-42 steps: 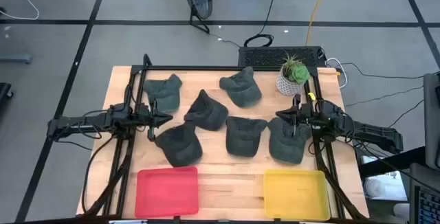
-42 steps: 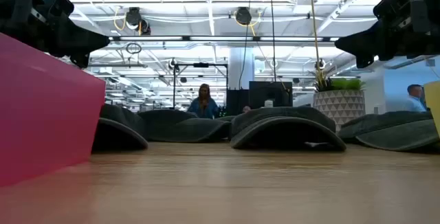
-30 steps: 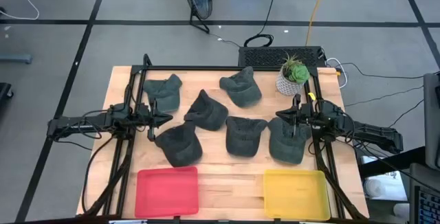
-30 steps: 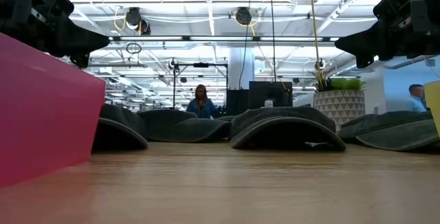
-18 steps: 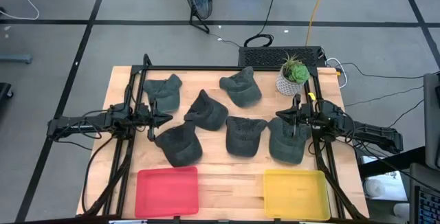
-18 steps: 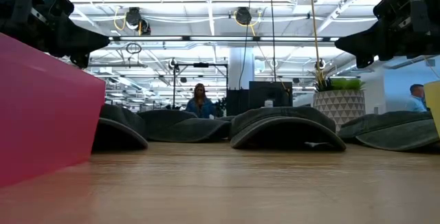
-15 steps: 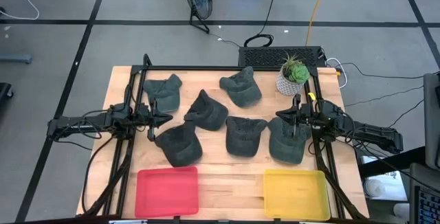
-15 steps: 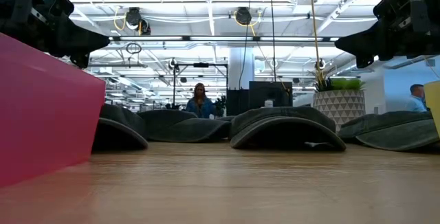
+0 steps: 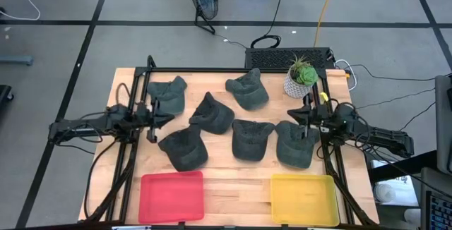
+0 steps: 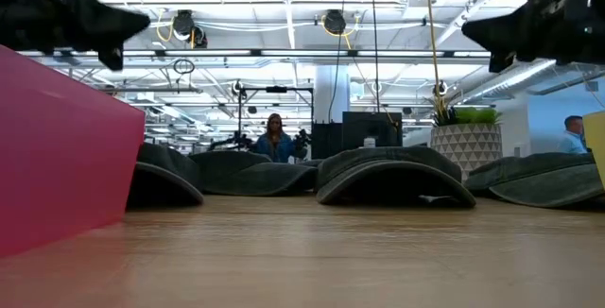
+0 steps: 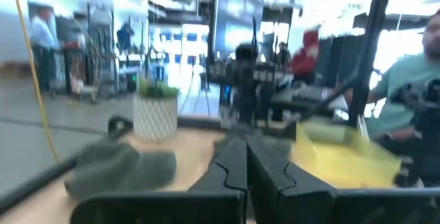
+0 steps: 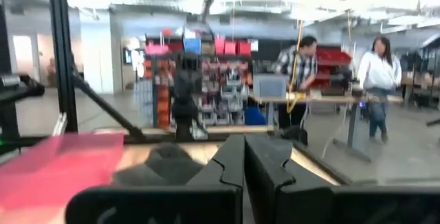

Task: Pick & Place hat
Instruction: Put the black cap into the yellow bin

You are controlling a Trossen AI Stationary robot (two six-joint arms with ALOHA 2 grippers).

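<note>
Several dark grey hats lie brim-down on the wooden table, among them one at the far left (image 9: 169, 94), one in the middle (image 9: 251, 138) and one at the right (image 9: 295, 145). My left gripper (image 9: 168, 118) hangs shut above the table's left side, its fingers pointing level toward the middle, beside a hat (image 9: 185, 148). My right gripper (image 9: 291, 116) hangs shut over the right side, above the far edge of the right hat. Both show shut in their wrist views, the left gripper (image 11: 246, 161) and the right gripper (image 12: 244, 157). Neither touches a hat.
A red tray (image 9: 173, 196) and a yellow tray (image 9: 304, 198) stand at the near edge. A potted plant (image 9: 300, 78) stands at the far right corner. Black frame rails (image 9: 141, 103) run along both sides. People stand in the room beyond.
Both grippers have risen a little above the table and tipped their fingertips upward, staying shut. The hats have not moved.
</note>
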